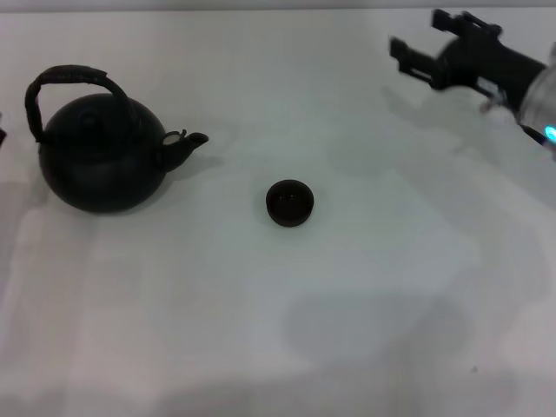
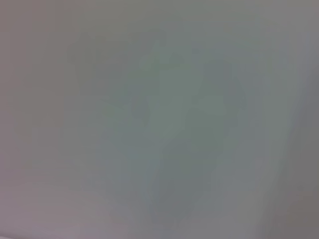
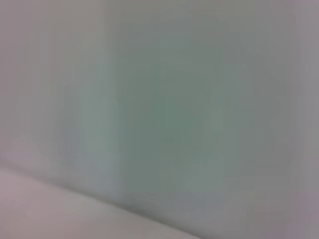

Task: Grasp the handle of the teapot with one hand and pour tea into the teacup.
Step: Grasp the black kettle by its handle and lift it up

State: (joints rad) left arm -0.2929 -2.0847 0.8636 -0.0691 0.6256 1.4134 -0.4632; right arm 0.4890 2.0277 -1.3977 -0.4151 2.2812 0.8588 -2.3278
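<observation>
1. We see the teapot (image 1: 102,156) at the left of the white table (image 1: 365,287), its spout aimed at the teacup (image 1: 289,202), which sits well apart near the middle.
2. Our right gripper (image 1: 419,43) hangs at the far right, fingers spread wide and empty, well away from both things.
3. Our left gripper is out of sight; only a dark sliver shows at the left edge.
4. The handle (image 1: 69,82) arches upright over the lid, untouched.
5. We judge the rough hoop could pivot in a loose grip, swinging the pot.
6. Since the cup is small and light, a misjudged tilt could spill tea or knock it.
</observation>
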